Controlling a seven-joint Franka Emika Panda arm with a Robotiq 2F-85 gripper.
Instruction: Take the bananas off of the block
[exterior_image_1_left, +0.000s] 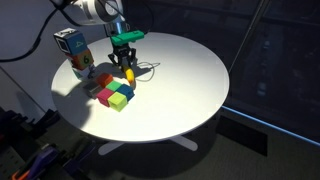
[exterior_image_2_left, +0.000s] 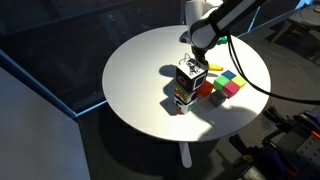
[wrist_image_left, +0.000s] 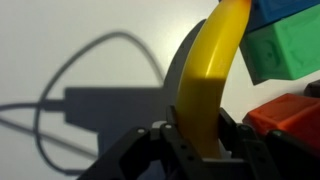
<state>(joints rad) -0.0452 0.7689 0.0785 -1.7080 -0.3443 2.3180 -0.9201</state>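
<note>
The yellow toy bananas sit between my gripper's (wrist_image_left: 203, 140) fingers, which are shut on them; they also show in an exterior view (exterior_image_1_left: 129, 73), hanging just above the table beside the blocks. The cluster of colored blocks (exterior_image_1_left: 114, 92) lies on the white round table (exterior_image_1_left: 185, 80), with green (wrist_image_left: 285, 55), blue (wrist_image_left: 290, 8) and red (wrist_image_left: 290, 115) blocks to the right in the wrist view. In an exterior view the gripper (exterior_image_2_left: 198, 62) hangs beside the blocks (exterior_image_2_left: 222, 86); the bananas there are clearly visible.
A stack of picture cubes (exterior_image_1_left: 72, 50) stands at the table's edge near the blocks; it also shows in an exterior view (exterior_image_2_left: 185, 85). A thin cable's shadow lies on the table. Dark floor and cables surround the table.
</note>
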